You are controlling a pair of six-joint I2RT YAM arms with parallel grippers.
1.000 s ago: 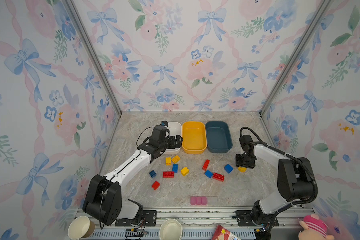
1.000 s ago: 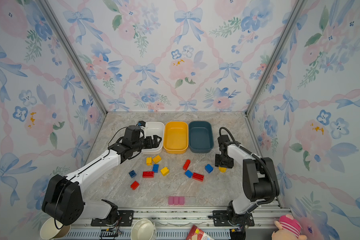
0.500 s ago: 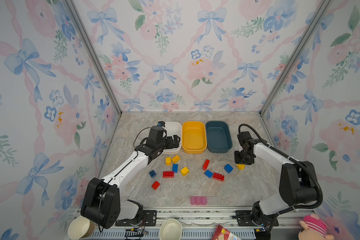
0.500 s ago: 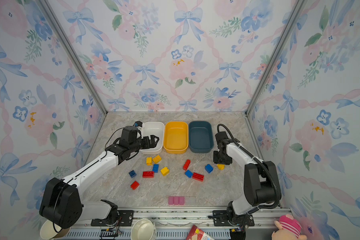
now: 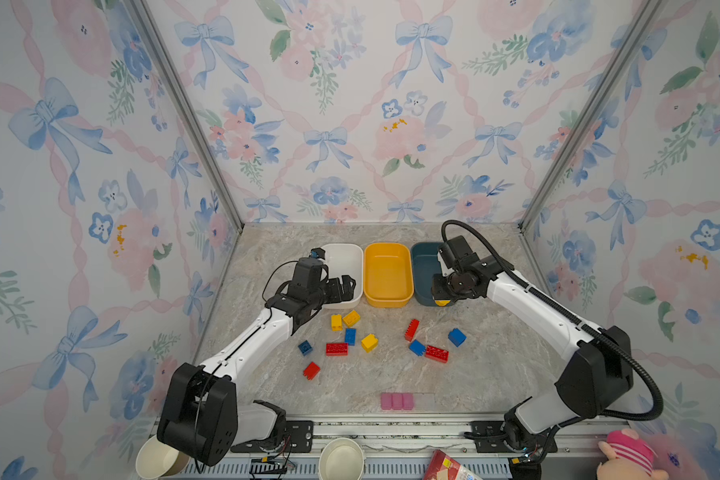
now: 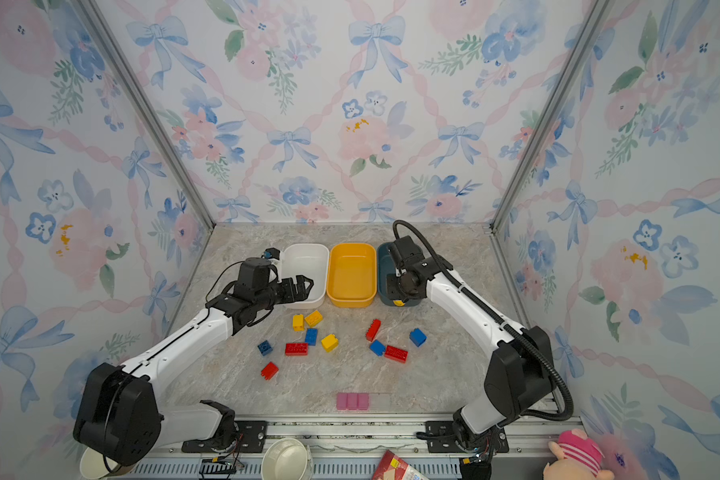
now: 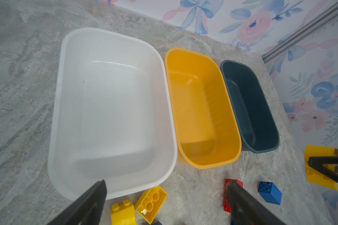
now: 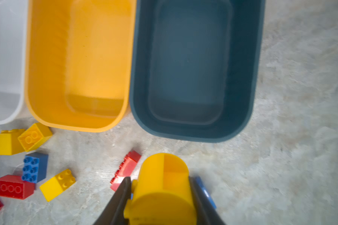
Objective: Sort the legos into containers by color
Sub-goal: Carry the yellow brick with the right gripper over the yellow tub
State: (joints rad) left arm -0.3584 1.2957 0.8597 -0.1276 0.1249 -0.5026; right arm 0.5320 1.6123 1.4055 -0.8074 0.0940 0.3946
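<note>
At the back of the grey marbled tabletop point(image 5: 495, 374), side by side in a row: a white rounded-rectangular plastic tub point(image 5: 341, 254), a yellow plastic tub point(image 5: 387, 274) of the same shape, a dark teal-blue plastic tub point(image 5: 422, 266). Clamped between the jaws of the right gripper point(image 8: 160, 181): a yellow plastic brick with a rounded end point(image 8: 162, 175), off the table, at the near rim of the teal-blue tub in both top views. Over the near end of the white tub, the left gripper point(image 5: 348, 286), jaws spread wide, nothing between them. Loose on the table in front of the tubs, eleven small studded plastic bricks: two yellow bricks point(image 5: 344, 320) just beside each other near the white tub; below them a blue brick point(image 5: 350, 336) against a long red brick point(image 5: 336, 348), a yellow square brick point(image 5: 368, 342) close by, a dark blue brick point(image 5: 305, 347) and a small red brick point(image 5: 311, 370) further left; towards the right, a slanted red brick point(image 5: 411, 329), a blue brick touching a second long red brick point(image 5: 436, 353), another blue brick point(image 5: 457, 336) apart. Near the front edge, a flat pale-pink segmented strip point(image 5: 396, 401).
</note>
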